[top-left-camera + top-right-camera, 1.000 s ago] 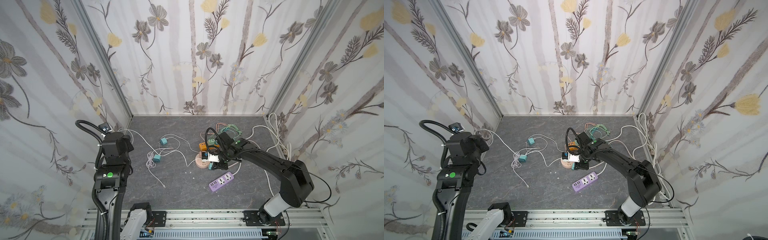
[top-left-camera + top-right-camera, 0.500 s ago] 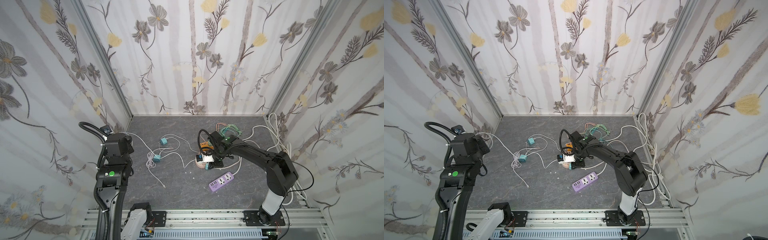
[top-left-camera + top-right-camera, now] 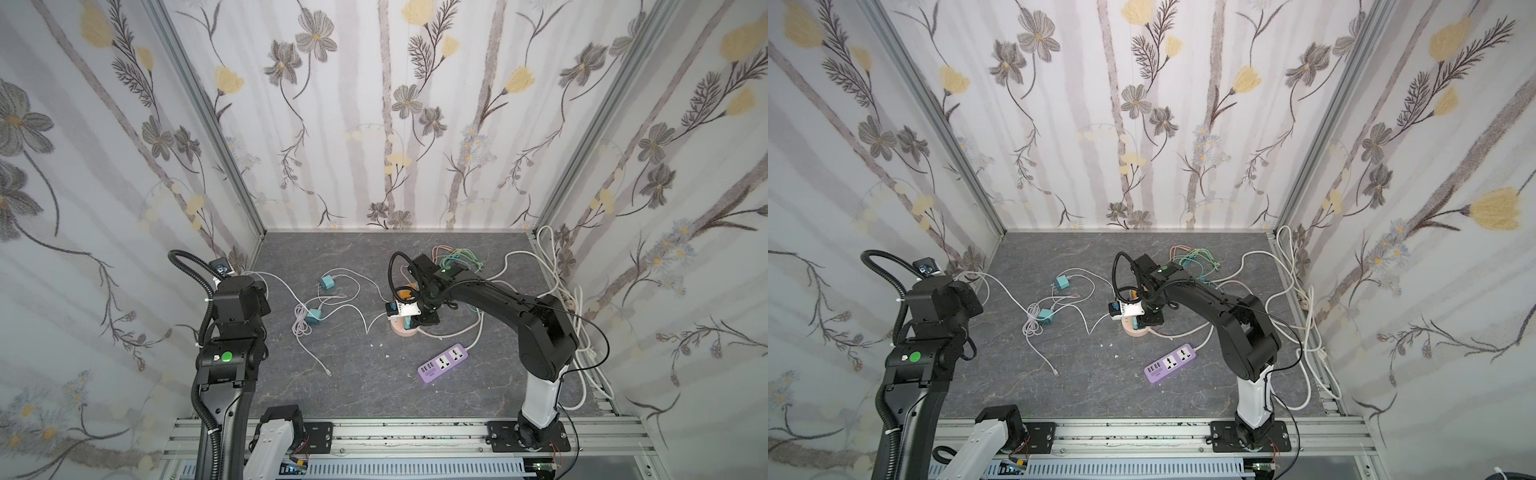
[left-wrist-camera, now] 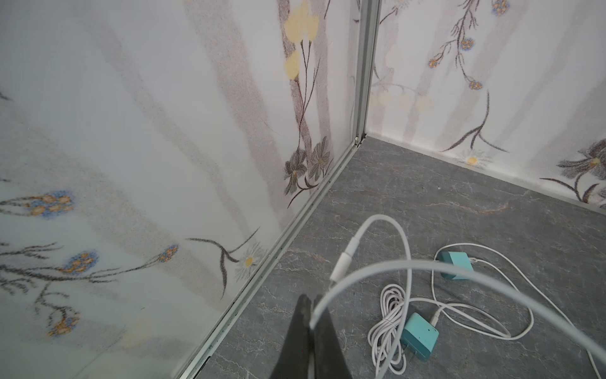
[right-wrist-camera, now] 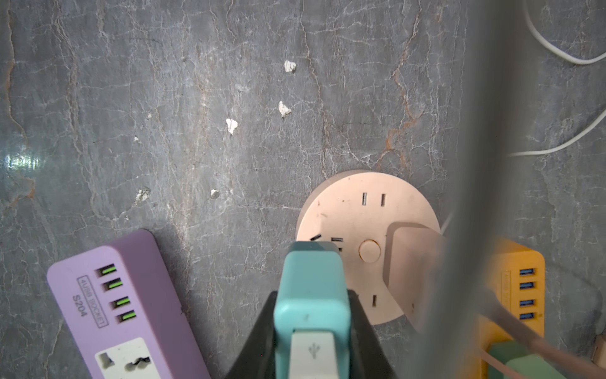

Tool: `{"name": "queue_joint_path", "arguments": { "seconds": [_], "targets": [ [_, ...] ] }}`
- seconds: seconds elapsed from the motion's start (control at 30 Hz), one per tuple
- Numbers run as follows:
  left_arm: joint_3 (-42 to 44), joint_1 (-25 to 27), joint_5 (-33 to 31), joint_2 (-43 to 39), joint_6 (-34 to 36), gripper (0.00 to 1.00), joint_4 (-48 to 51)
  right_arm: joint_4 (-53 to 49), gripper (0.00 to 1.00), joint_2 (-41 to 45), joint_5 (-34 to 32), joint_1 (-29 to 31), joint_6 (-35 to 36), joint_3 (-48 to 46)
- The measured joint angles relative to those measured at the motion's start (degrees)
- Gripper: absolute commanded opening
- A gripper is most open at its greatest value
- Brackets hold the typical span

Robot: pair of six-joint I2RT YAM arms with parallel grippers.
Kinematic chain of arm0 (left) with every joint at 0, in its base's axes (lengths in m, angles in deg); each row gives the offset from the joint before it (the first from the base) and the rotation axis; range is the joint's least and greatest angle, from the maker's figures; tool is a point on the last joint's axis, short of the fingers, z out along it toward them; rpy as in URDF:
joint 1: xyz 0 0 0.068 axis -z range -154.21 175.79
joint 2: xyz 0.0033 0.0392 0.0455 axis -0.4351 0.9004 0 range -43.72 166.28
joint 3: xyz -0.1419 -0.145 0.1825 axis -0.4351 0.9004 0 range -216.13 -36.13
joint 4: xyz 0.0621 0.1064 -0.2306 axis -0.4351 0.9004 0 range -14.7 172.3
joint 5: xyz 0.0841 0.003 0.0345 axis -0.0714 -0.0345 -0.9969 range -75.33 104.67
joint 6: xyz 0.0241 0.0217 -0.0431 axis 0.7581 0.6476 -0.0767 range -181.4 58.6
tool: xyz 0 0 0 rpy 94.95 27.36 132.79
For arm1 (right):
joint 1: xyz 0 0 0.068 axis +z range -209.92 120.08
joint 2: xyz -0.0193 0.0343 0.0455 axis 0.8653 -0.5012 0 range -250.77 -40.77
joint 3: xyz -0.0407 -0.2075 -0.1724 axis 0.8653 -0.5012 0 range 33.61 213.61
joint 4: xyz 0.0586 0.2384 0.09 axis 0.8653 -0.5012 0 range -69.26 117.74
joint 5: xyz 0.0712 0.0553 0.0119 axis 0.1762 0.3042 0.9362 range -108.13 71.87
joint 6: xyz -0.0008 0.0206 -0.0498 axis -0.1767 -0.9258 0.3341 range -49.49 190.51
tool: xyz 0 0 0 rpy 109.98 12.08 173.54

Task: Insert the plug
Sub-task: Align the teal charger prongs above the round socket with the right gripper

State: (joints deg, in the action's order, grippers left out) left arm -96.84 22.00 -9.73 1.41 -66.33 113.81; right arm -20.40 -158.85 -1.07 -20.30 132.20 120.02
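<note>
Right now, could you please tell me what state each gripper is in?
Left gripper: closed, pinching the white cable.
Right gripper: closed on the teal plug, held over the pink socket.

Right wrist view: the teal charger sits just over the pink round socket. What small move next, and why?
Probably ease the right claw straight down, slowly. It grips the teal charger, whose front end hovers over a slot pair on the pink round socket. The prongs are hidden, so alignment is unsure.
</note>
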Motion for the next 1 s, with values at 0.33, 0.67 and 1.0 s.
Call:
{"name": "queue_joint_path", "arguments": {
  "seconds": [0.33, 0.67, 1.0],
  "targets": [
    [-0.9, 0.0, 2.6, 2.5, -2.2, 0.00, 1.1, 0.3, 0.00, -1.8, -1.0, -0.2, 0.5, 1.0],
    [-0.1, 0.0, 4.1, 2.4, -2.4, 0.00, 1.2, 1.4, 0.00, -2.6, -0.8, -0.2, 0.6, 1.3],
    [0.0, 0.0, 5.5, 3.9, -2.4, 0.00, 1.2, 1.5, 0.00, -4.6, -0.5, -0.2, 0.5, 2.2]
  ]
}}
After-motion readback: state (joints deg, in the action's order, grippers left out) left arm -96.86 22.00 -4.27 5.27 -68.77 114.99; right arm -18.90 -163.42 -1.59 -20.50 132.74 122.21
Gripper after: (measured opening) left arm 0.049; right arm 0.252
